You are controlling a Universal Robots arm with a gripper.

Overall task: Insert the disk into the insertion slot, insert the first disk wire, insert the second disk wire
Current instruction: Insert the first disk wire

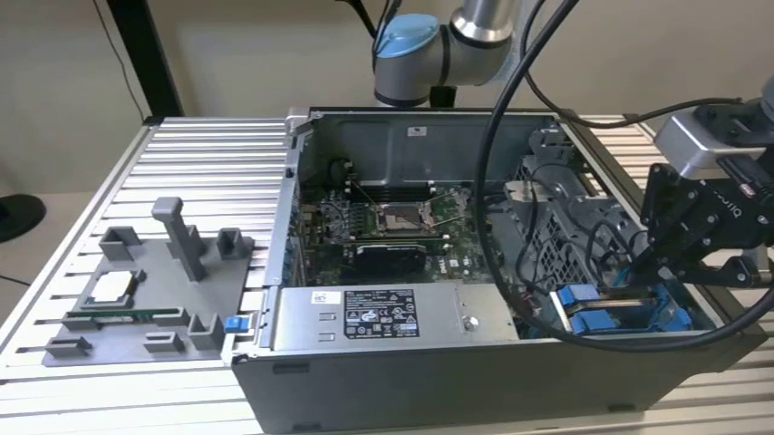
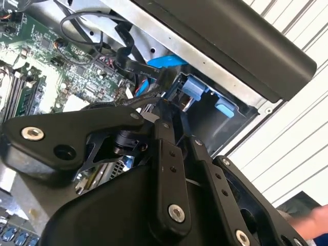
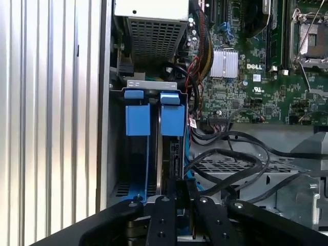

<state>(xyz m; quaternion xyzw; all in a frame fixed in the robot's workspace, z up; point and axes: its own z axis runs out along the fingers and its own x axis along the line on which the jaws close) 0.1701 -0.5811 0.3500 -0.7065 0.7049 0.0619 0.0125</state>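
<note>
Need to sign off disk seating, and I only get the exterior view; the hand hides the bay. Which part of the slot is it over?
Observer: In the first wrist view the hand lines up with the blue tab nearer the motherboard, one of two side by side in the insertion slot.
Operator: Disk in there?
Observer: A thin dark edge, likely the disk, runs from that tab to the hand. Depth I cannot tell.
Operator: Cables?
Observer: Black cables loop beside the slot on the motherboard side, not across the tabs.
</note>
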